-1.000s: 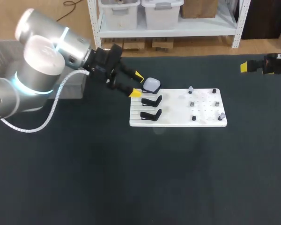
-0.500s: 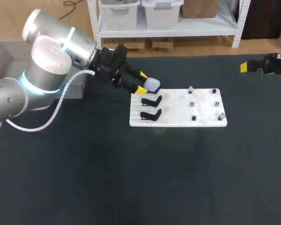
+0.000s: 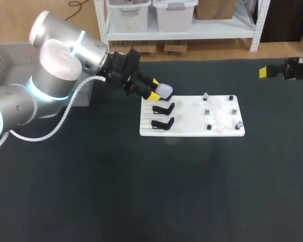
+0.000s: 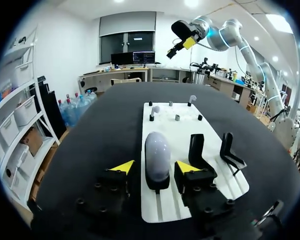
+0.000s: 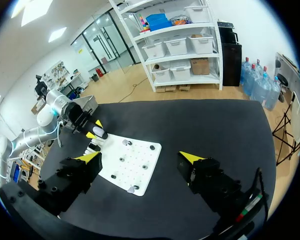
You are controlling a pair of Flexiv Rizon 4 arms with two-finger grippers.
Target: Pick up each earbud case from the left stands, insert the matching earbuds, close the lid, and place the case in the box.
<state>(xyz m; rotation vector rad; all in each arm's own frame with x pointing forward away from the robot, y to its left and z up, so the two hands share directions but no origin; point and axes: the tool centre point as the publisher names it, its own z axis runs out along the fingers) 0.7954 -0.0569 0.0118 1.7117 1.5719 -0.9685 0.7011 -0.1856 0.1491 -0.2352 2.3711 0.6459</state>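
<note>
A white earbud case [image 3: 164,91] [image 4: 157,156] stands upright on the rearmost black stand of the white board [image 3: 192,126] [image 4: 177,135]. My left gripper [image 3: 154,89] [image 4: 155,167] straddles it, one yellow tip on each side; a thin strip of board shows between the case and one finger, so the jaws stand open. Two empty black stands [image 3: 163,108] [image 3: 162,123] sit in front of it. Small earbuds on pegs [image 3: 207,112] dot the board's right half. My right gripper [image 3: 265,72] [image 5: 140,157] hangs open far off at the table's back right.
A grey bin [image 3: 5,55] stands off the table's back left corner, behind my left arm. The dark table [image 3: 141,191] stretches in front of the board. In the right wrist view the board [image 5: 132,167] lies ahead of the open fingers.
My left gripper has moved right onto the case and its fingers have narrowed around it. The right arm has not moved.
</note>
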